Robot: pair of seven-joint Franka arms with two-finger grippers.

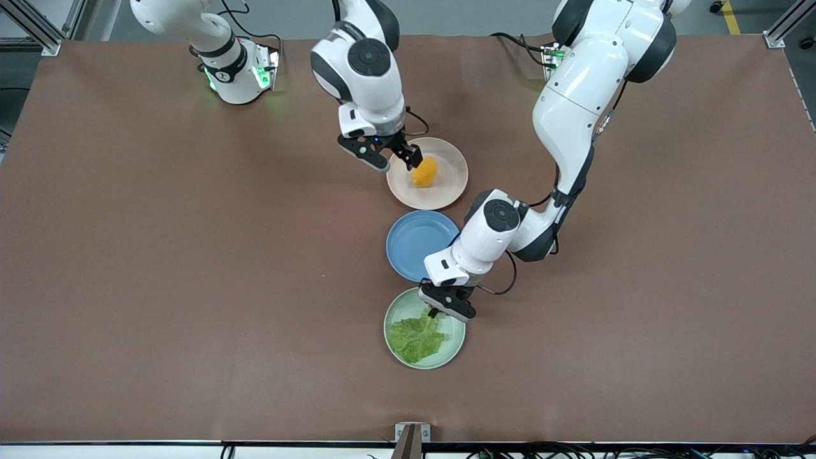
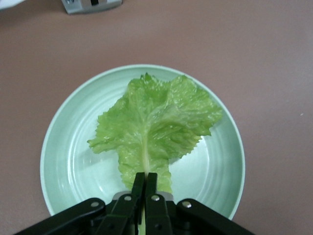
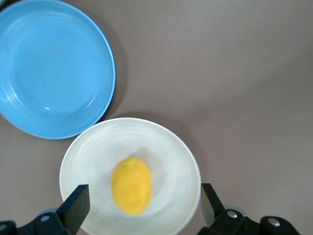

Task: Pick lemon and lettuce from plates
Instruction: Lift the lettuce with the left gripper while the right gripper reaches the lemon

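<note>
While both arms are at work over their plates, the two picks stand at different stages. The left claw (image 2: 145, 188) is pressed together on the pale stem of the lettuce (image 2: 156, 127), which lies flat in the pale green plate (image 2: 63, 147), the plate nearest the front camera. The leaf does not look lifted yet, so I judge this grasp as just made. What it calls for next is a slow, straight rise, since a thin stem could slip or tear out of the pinch.

The right claw (image 1: 396, 155) hangs over the beige-pink plate (image 1: 454, 182), its fingers (image 3: 76, 205) spread wide apart, with the lemon (image 3: 130, 185) resting in that plate between them but lower down. It appears not to touch the fruit. Its next move, as I read it, is to descend until the fingers flank the lemon, then close across its narrow width, because the smooth oval could roll away.

Between the two plates on the table (image 1: 159, 268) sits a blue plate (image 1: 414, 239), with nothing in it.
</note>
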